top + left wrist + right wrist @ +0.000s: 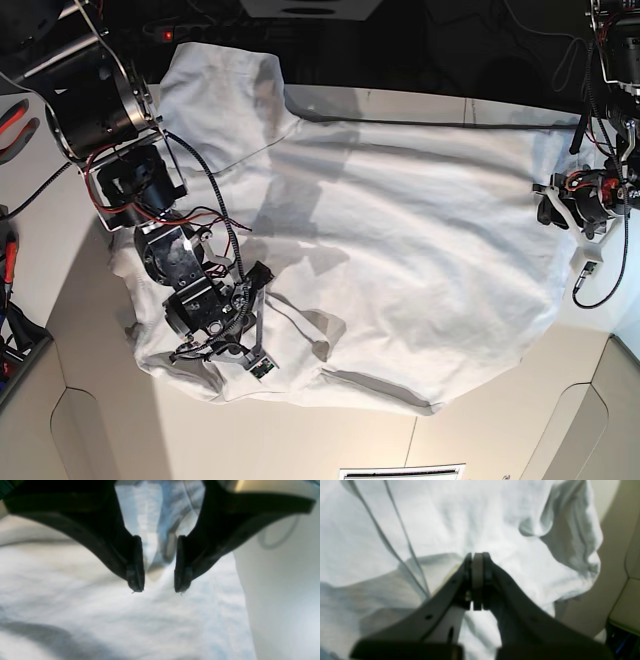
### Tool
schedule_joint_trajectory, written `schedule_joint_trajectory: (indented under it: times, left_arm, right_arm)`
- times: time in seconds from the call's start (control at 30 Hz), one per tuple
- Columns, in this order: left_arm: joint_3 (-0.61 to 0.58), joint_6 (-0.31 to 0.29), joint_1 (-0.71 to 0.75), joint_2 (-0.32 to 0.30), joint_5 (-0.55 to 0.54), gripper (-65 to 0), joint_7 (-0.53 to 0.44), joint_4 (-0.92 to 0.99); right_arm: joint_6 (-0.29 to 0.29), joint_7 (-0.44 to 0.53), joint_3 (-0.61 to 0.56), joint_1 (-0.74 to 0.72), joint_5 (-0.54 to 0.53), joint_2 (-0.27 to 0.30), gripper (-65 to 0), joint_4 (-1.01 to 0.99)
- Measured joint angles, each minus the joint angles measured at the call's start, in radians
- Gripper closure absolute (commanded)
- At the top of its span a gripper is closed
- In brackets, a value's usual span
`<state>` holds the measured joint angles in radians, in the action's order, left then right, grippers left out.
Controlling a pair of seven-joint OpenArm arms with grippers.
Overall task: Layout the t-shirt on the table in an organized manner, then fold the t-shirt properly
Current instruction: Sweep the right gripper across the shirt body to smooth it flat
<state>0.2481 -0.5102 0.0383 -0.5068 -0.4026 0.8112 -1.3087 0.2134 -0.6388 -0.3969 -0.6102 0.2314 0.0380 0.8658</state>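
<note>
The right gripper (477, 580) has its two jaws pressed together with a pale strip between the pads; whether that strip is cloth or padding I cannot tell. It sits low over the t-shirt (400, 250), near the collar. The left gripper (158, 580) hangs with a clear gap between its black fingertips (136, 580), holding nothing, with white fabric right under it.

The table (480, 440) is matte white, with a thin dark seam running along its far side. Beyond that edge the room goes dark, with cables and equipment at the corners.

One shirt, one table, two arms. The shirt lies spread across most of the tabletop, rumpled, one part draped up over the far edge at the upper left of the base view.

Only the base view shows the whole garment and both arms at once: the right arm (190, 290) sprawled over the shirt on that view's left, the left arm (585, 200) at the shirt's edge on its right. The right wrist view alone shows a bunched sleeve (570, 535) beside the closed jaws. The left wrist view shows bare table beside the cloth edge.
</note>
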Motion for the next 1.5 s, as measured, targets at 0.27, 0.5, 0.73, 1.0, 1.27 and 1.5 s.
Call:
schedule_joint_trajectory:
  times: [0.27, 0.5, 0.73, 1.0, 1.27, 1.5]
  left_arm:
    - [0.000, 0.000, 0.000, 0.000, 0.000, -24.3, 0.000, 0.000]
    - [0.000, 0.000, 0.000, 0.000, 0.000, -24.3, 0.000, 0.000]
    - [0.000, 0.000, 0.000, 0.000, 0.000, -24.3, 0.000, 0.000]
    - [0.000, 0.000, 0.000, 0.000, 0.000, -24.3, 0.000, 0.000]
    - [0.000, 0.000, 0.000, 0.000, 0.000, -24.3, -0.004, 0.000]
    - [0.000, 0.001, 0.000, 0.000, -0.003, -24.3, -0.008, 0.000]
  right_arm:
    - [0.080, -0.089, 0.000, -0.008, -0.124, 0.000, -38.8, 0.000]
    - [0.079, -0.151, 0.000, -0.006, -0.126, -0.002, -38.8, 0.000]
    - [0.078, -0.151, 0.000, -0.005, -0.122, -0.002, -22.4, 0.000]
    - [0.078, -0.151, 0.000, -0.005, -0.122, -0.002, 0.0, 0.000]
    - [0.025, -0.089, 0.000, -0.017, -0.024, -0.002, 0.0, 0.000]
    - [-0.090, 0.174, -0.001, -0.179, 0.064, -0.002, 0.0, 0.000]
